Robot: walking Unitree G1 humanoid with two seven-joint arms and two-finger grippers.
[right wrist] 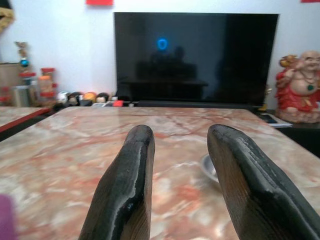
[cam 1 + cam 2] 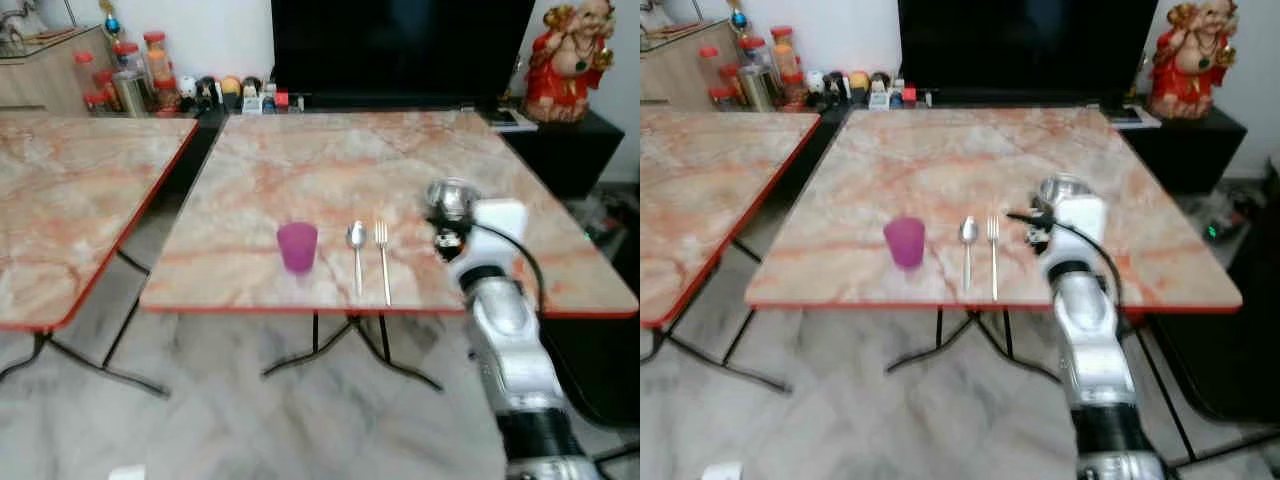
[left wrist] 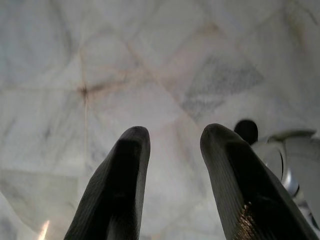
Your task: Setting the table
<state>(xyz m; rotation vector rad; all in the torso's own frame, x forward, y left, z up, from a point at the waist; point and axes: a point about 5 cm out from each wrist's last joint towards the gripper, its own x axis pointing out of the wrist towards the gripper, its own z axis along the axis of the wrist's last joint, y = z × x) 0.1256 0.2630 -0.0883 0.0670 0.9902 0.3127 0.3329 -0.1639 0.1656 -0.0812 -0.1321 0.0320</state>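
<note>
Care is needed with the small metal bowl (image 2: 452,197), which rests on the marble worktop (image 2: 300,160) just beyond the tips of the right claw (image 1: 180,150). This claw is parted wide and has hold of nothing; it hovers well above the worktop with the bowl's rim partly behind its right finger. If the step is to take the bowl, I judge it best to lower one finger inside the rim and one outside, then close slowly, because thin metal can slide on polished stone.

To the left of this claw lie the fork (image 2: 382,262) and then the spoon (image 2: 356,250), side by side, and further left stands the purple cup (image 2: 297,246). The bowl should not knock them.

The left claw (image 3: 172,150) hangs idle, spread and empty, over the pale floor (image 3: 100,60).

From the head, the wrist housing covers part of the bowl, so its depth and contents cannot be told.
</note>
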